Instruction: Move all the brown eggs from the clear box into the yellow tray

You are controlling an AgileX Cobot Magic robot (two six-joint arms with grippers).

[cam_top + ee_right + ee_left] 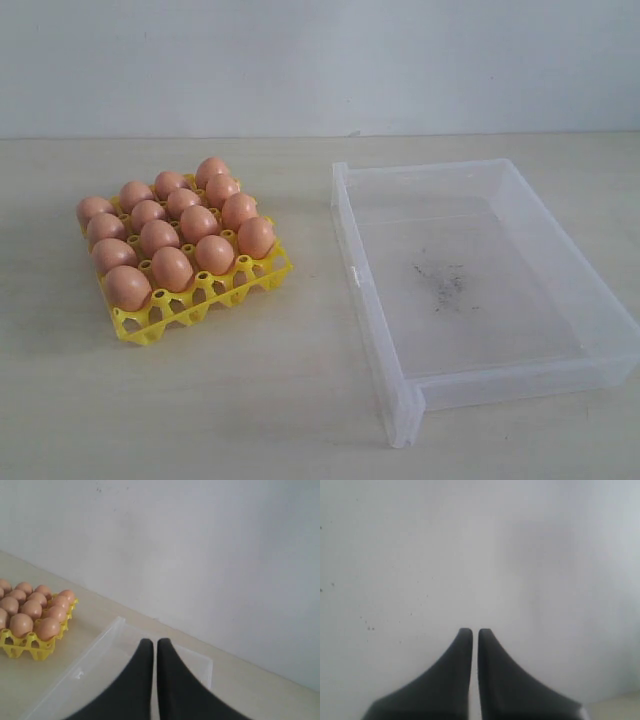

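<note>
Several brown eggs [172, 268] fill the cups of the yellow tray [178, 315] on the left of the table. The clear box [370, 300] lies to its right, and I see no egg inside it, only dark scuff marks on its floor. Neither arm shows in the exterior view. My left gripper [471, 632] is shut on nothing and faces a bare pale wall. My right gripper [151, 642] is shut too, held up short of the clear box [87, 662], with the brown eggs [34, 609] and the yellow tray [22, 647] off to one side.
A pale wall [320, 60] runs along the far edge of the light wooden table [260, 400]. Bare tabletop lies in front of the tray and between the tray and the box.
</note>
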